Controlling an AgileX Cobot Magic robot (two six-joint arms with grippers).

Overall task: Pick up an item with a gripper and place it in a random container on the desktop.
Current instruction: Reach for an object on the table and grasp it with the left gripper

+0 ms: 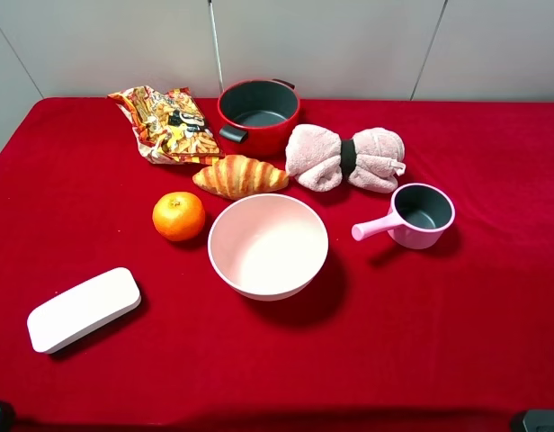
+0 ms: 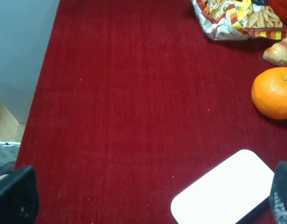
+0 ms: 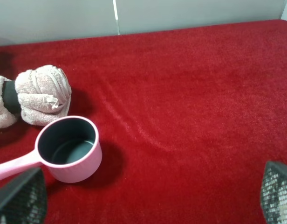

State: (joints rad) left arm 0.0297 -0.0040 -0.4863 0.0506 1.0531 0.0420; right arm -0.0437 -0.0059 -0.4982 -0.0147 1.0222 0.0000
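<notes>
The flat white oblong box (image 1: 84,309) lies on the red cloth desktop (image 1: 439,351) at the front left. It also shows in the left wrist view (image 2: 222,192), close to one fingertip. The large pale pink bowl (image 1: 268,245) stands empty in the middle. My left gripper (image 2: 148,200) is open and empty, above the cloth just left of the box. My right gripper (image 3: 148,198) is open and empty over the right side, near the small saucepan. In the high view only dark bits of the arms show at the bottom corners.
An orange (image 1: 178,216), a croissant (image 1: 240,175) and a snack bag (image 1: 167,123) lie left of and behind the bowl. A red pot (image 1: 257,112) stands at the back. A rolled pink towel (image 1: 346,158) and a small pink saucepan (image 1: 416,216) sit at the right.
</notes>
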